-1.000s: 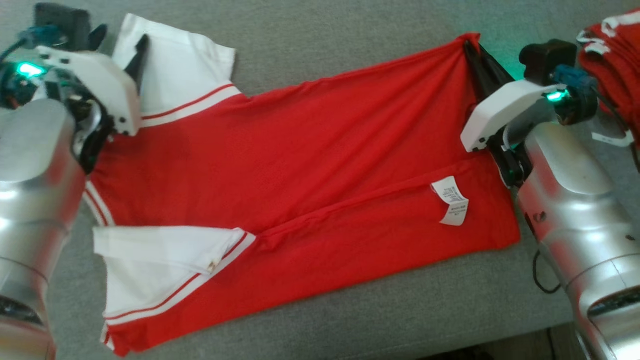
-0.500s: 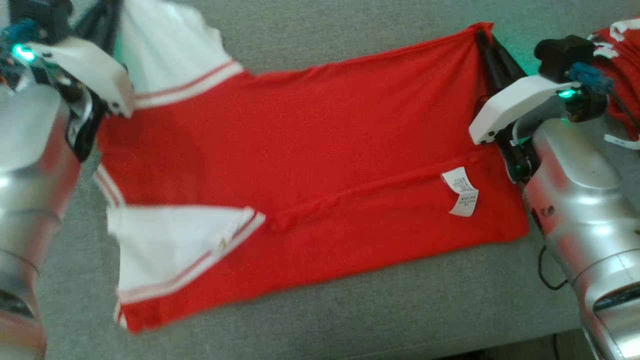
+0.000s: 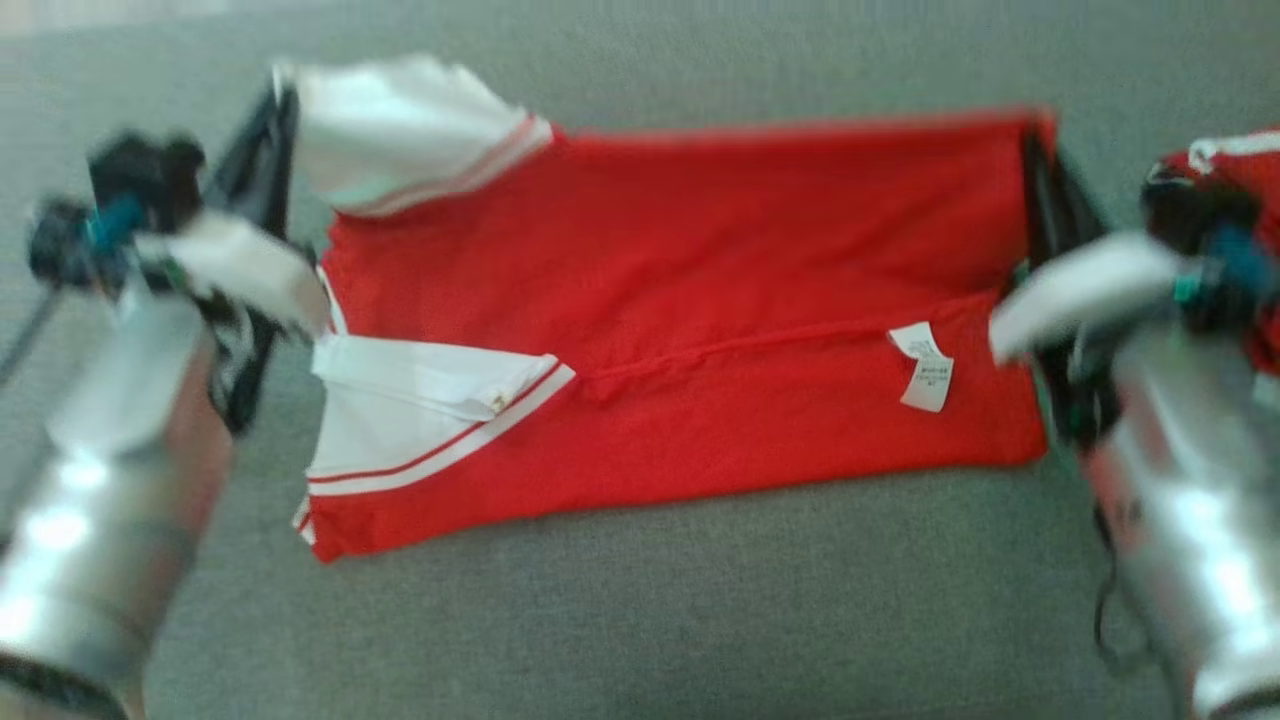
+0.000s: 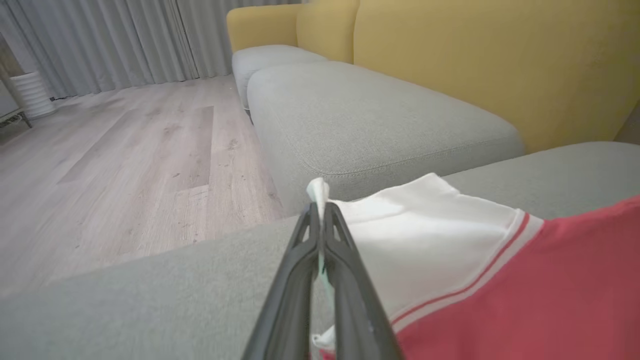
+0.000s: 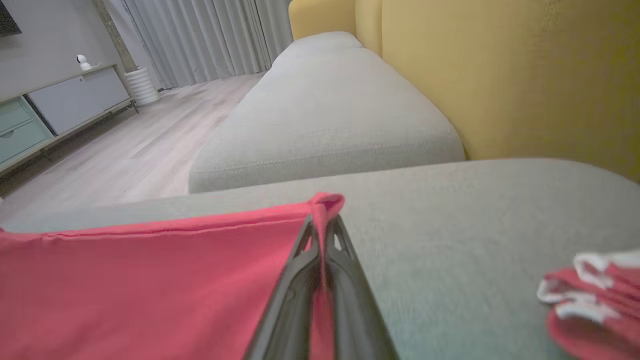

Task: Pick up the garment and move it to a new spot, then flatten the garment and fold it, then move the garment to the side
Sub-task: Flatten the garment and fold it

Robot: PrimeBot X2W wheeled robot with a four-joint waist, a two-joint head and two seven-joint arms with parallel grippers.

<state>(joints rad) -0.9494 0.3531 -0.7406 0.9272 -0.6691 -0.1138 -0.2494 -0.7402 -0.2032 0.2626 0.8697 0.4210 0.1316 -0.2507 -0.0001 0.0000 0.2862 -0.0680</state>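
The garment (image 3: 700,260) is a red shirt with white sleeves and a white care label, spread across the grey sofa seat (image 3: 640,600). My left gripper (image 3: 282,100) is shut on the far white sleeve (image 4: 425,235), pinching its edge and lifting it off the cushion. My right gripper (image 3: 1030,140) is shut on the far red hem corner (image 5: 325,202), also raised. In the wrist views, each pair of fingers (image 4: 320,250) (image 5: 320,255) is pressed together with cloth between them. The near half of the garment lies flat, one white sleeve folded over it.
A second red and white garment (image 3: 1230,170) (image 5: 590,295) lies bunched at the right. Yellow sofa backs (image 4: 500,65) rise behind the seat. More grey cushions (image 5: 325,120) stretch away, with wood floor (image 4: 125,165) to the left.
The left gripper has closed on the white sleeve and lifted it. The far edge of the garment now rises between both grippers. The head camera has shifted, so the whole picture has moved.
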